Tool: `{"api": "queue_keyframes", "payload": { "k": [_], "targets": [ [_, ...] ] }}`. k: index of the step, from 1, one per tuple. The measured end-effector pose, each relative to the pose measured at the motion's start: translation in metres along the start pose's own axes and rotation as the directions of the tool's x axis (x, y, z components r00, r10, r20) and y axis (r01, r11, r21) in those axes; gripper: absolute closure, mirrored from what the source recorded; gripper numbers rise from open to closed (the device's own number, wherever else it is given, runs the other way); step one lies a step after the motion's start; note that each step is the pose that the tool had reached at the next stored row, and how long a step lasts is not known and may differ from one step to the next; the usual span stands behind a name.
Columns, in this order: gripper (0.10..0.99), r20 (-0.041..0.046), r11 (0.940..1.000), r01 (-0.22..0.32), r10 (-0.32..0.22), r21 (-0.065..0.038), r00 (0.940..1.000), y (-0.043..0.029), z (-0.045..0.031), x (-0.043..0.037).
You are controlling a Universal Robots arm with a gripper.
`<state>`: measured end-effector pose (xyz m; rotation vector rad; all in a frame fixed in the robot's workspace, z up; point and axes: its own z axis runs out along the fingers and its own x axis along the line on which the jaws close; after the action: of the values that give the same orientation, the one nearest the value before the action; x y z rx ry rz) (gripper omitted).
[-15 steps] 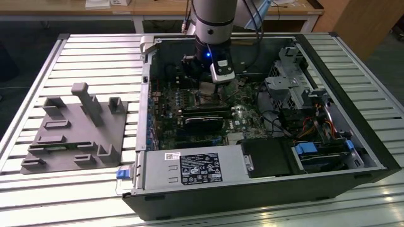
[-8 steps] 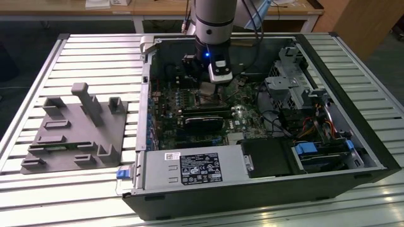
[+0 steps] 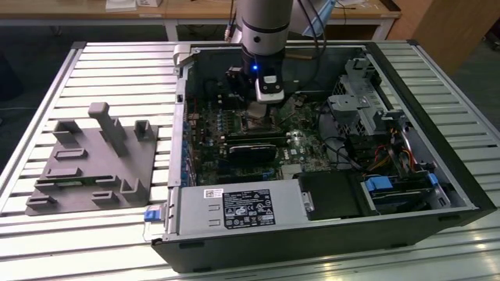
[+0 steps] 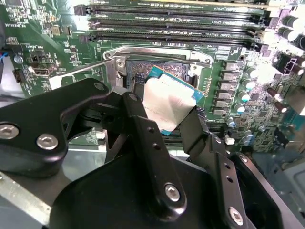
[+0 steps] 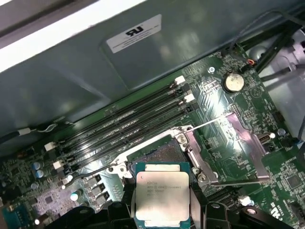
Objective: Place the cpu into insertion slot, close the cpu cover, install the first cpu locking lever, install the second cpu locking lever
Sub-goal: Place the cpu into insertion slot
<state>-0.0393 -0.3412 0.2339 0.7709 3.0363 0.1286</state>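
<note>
The biggest thing is the table [image 3: 125, 64], made of shiny metal strips. On it lies the open computer case [image 3: 312, 249]. Beside the case, on the exterior view's left, sits a grey block [image 3: 93, 158] with pegs. My arm [image 3: 266, 29] comes straight down into the case. Its end hides the spot under it in the exterior view.

Inside the case is the green board [image 5: 238, 100]. Long black slots [image 5: 124, 129] run across it.

Next to the slots is the socket [image 5: 162, 152]. Part of it is hidden behind what I hold. The cpu cover [image 5: 196, 157] is swung open and stands raised beside the socket.

My jaws are clamped on the cpu [image 5: 162, 198], with one black finger [image 4: 143, 129] on each side. In the second wrist view the cpu [image 4: 169, 102] sits tilted, just above the socket [image 4: 140, 69]. I cannot tell if its far corner touches the socket. In the first wrist view, the near edge of the cpu is cut off.
</note>
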Motion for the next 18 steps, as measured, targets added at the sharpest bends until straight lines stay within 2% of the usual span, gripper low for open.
{"api": "queue_keyframes", "payload": {
  "k": [6,11,14,18],
  "targets": [
    [0.545,0.0037,0.999,-0.045,0.045,-0.001,0.999,0.0,0.0004,0.0],
    [0.545,0.0079,0.9957,-0.093,0.093,-0.001,0.9956,-0.0001,0.0009,0.0],
    [0.545,0.0108,0.9917,-0.129,0.129,-0.002,0.9916,-0.0001,0.0013,0.0],
    [0.545,0.0157,0.9817,-0.19,0.19,-0.004,0.9816,-0.0002,0.0021,0.0]
  ]
}}
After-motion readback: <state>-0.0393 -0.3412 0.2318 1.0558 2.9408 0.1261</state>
